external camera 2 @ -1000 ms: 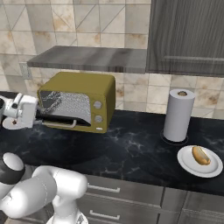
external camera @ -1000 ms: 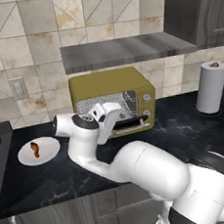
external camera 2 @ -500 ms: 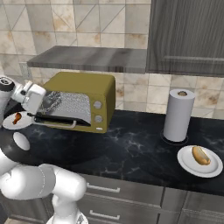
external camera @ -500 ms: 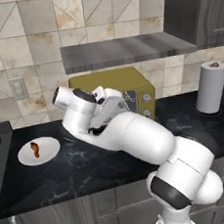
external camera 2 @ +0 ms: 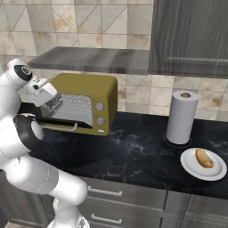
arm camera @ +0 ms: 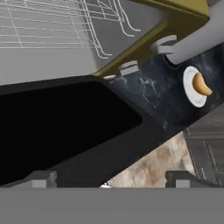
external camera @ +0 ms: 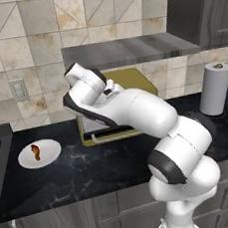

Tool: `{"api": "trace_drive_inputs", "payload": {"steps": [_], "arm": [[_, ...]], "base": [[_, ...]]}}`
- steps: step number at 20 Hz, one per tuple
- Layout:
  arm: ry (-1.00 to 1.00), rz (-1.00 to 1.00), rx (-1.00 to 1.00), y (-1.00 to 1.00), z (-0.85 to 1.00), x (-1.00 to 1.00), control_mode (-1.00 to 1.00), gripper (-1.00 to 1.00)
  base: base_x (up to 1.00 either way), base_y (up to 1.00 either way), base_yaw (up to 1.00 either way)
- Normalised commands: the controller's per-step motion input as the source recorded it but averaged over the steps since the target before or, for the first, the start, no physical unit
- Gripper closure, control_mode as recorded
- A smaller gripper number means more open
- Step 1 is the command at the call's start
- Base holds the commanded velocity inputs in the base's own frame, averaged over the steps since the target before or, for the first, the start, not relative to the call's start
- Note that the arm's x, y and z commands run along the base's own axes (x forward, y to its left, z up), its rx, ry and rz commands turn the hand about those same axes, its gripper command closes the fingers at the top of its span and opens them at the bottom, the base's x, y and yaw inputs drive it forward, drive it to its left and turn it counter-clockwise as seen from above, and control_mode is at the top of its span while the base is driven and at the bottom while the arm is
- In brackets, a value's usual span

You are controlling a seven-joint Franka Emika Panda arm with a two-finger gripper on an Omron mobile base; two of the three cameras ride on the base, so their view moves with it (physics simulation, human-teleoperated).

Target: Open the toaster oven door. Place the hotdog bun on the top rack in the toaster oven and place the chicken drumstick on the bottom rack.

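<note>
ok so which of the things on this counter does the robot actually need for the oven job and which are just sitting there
Needed:
toaster oven
toaster oven door, already folded down

Just sitting there:
hotdog bun on its plate at the right
chicken drumstick on its plate at the left

paper towel roll
wall outlet
wall shelf above the oven

A paper towel roll (external camera 2: 181, 117) is standing upright on the dark marbled counter (external camera 2: 133, 153), just beside a white plate (external camera 2: 191, 167); another plate (external camera: 48, 154) is sitting well apart.
</note>
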Motion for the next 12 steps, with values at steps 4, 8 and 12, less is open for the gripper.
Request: {"api": "trace_drive_inputs", "payload": {"steps": [4,8,12], "arm": [[0.0,0.0,0.19,0.0,-0.26,0.42,-1.0,-1.0],[0.02,0.01,0.14,0.04,-0.44,0.26,-1.0,-1.0],[0.06,0.04,0.14,0.01,-0.45,0.22,-1.0,-1.0]], "base": [[0.0,0.0,0.0],[0.0,0.0,0.0],[0.0,0.0,0.0]]}}
